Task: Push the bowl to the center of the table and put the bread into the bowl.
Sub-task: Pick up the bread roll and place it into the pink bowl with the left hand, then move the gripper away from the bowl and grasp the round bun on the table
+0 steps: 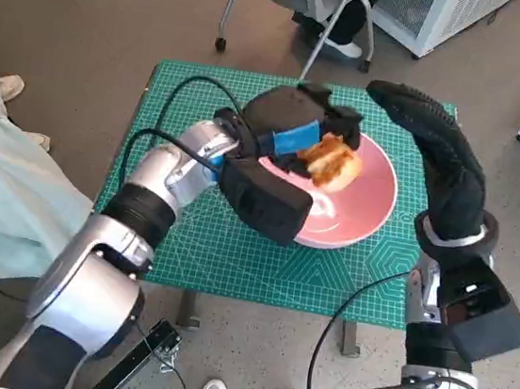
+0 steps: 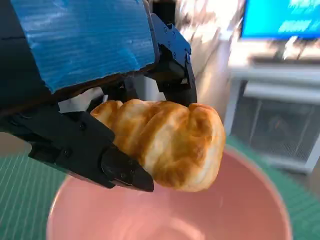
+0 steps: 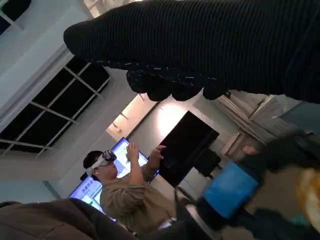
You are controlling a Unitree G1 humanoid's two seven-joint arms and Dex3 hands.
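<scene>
I've got the bowl (image 1: 373, 204) on the table (image 1: 234, 248) right of center, the left hand (image 1: 290, 141) holding the bread (image 1: 330, 162) over it (not touching it), and the right hand (image 1: 437, 140) raised beside its right rim.

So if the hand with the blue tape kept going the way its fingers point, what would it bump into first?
Hard to say, but probably not the round pink bowl. The left hand holds the golden-brown bread roll just above it, fingers pointing level across the bowl, so the bread would probably pass over it. Depth is unclear.
</scene>
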